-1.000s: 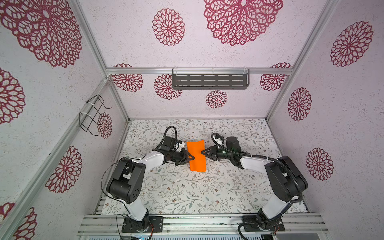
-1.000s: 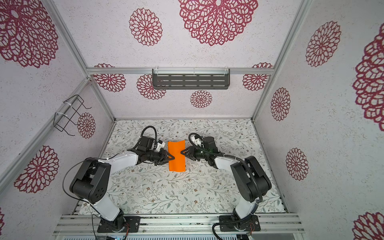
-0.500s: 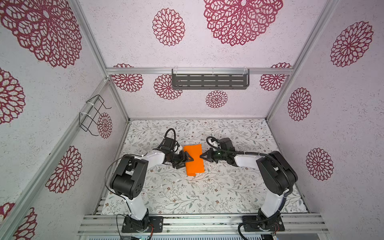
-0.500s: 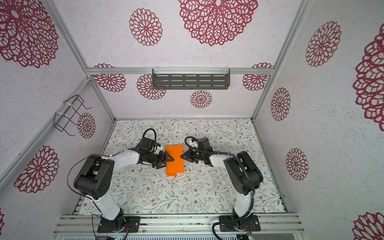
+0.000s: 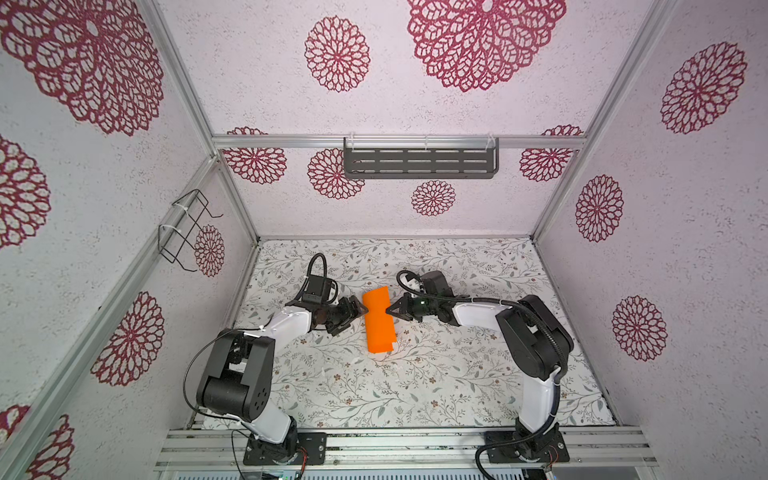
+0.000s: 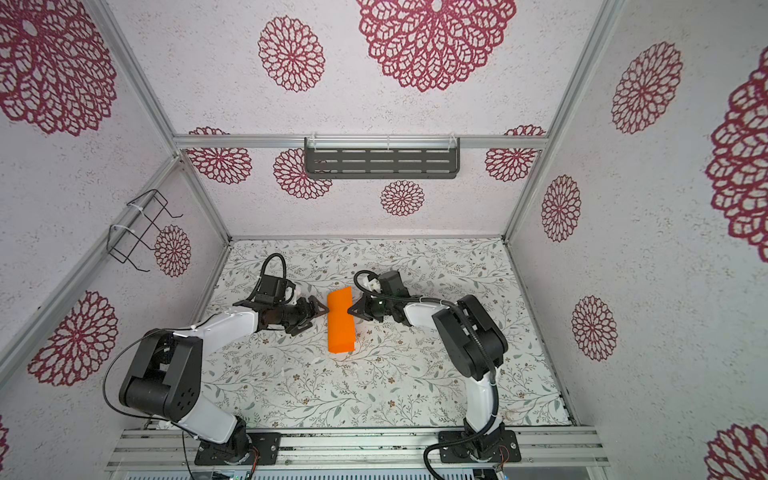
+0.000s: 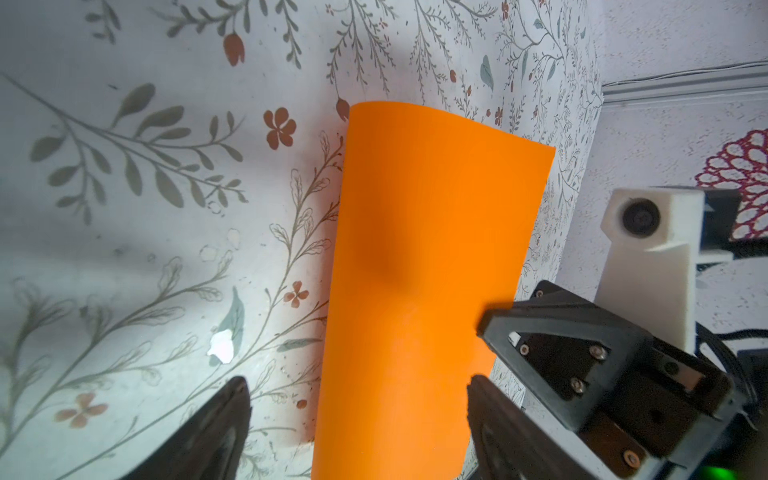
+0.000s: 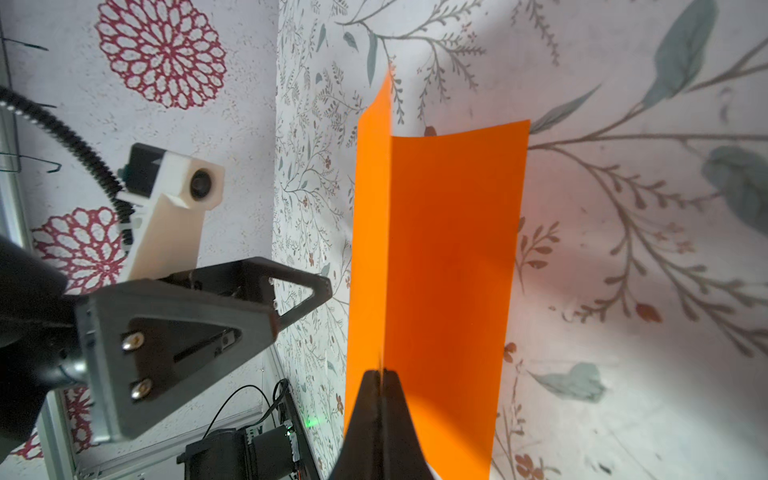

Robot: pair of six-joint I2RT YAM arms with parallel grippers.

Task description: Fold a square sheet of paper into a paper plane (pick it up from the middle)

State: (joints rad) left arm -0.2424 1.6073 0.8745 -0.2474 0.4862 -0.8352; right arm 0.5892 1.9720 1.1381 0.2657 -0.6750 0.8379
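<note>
Centre fold: right claw [image 8: 380, 374] pinches the doubled square sheet of paper [image 5: 378, 320], left claw [image 7: 357, 380] gapes empty; pressing the crease likely follows.

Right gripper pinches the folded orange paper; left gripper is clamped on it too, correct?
No. The right gripper does pinch the folded orange paper, but the left gripper is open, jaws spread wide, as the left wrist view shows.

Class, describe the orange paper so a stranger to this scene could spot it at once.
Find the flower-printed table. Near its middle, between the left gripper and the right gripper, whose jaws pinch it, is a folded sheet of paper. It is the only plain bright orange thing there.
</note>
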